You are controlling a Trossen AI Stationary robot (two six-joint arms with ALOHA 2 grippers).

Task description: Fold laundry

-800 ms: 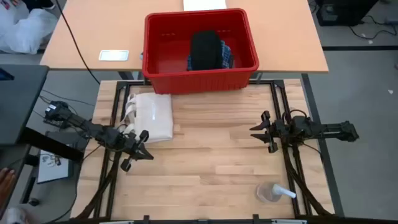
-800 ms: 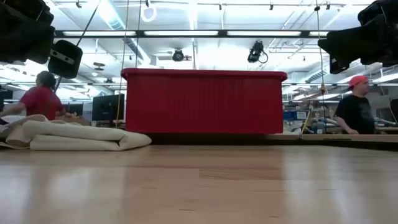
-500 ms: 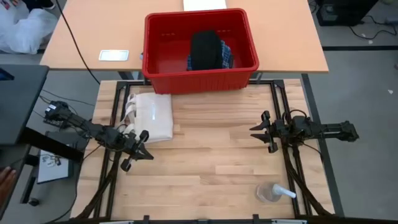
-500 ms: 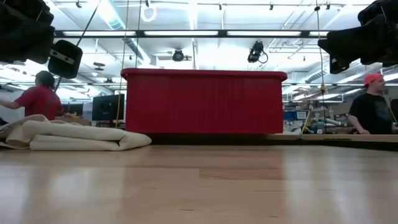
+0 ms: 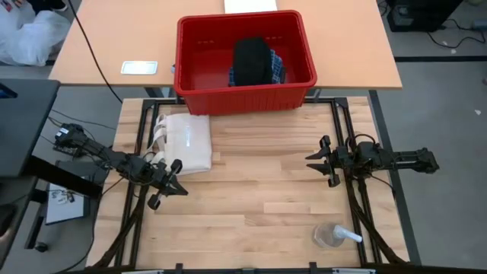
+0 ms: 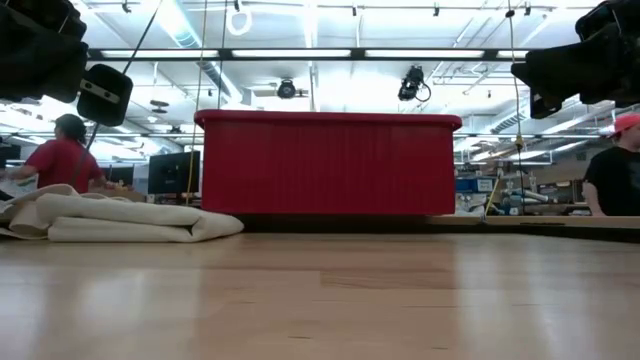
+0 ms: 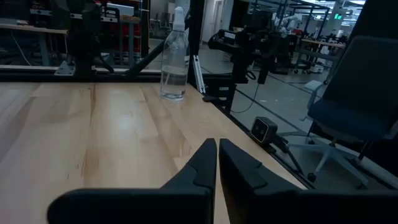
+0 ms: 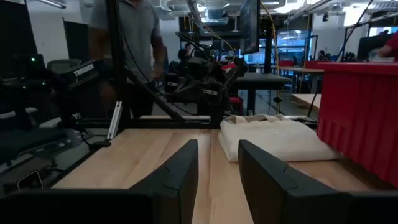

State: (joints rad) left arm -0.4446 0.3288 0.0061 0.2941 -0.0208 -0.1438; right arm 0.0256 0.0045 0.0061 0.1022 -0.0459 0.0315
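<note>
Presumably between garments: folded cream cloth point(image 5: 186, 142) parked left of red bin point(image 5: 245, 97) on counter point(image 5: 259, 205), black point(image 5: 252, 61) and plaid laundry point(image 5: 278, 70) waiting inside it, left hand point(image 5: 169, 185) pressed together, right hand point(image 5: 320, 161) spread, both idle.

Bright, even light falls from ceiling strip lamps point(image 6: 300, 53) that show in the low view, leaving only soft, short shadows on the wooden table point(image 5: 259, 205). In the low view the near tabletop is blurred, and the overhead lamps glare white.
</note>
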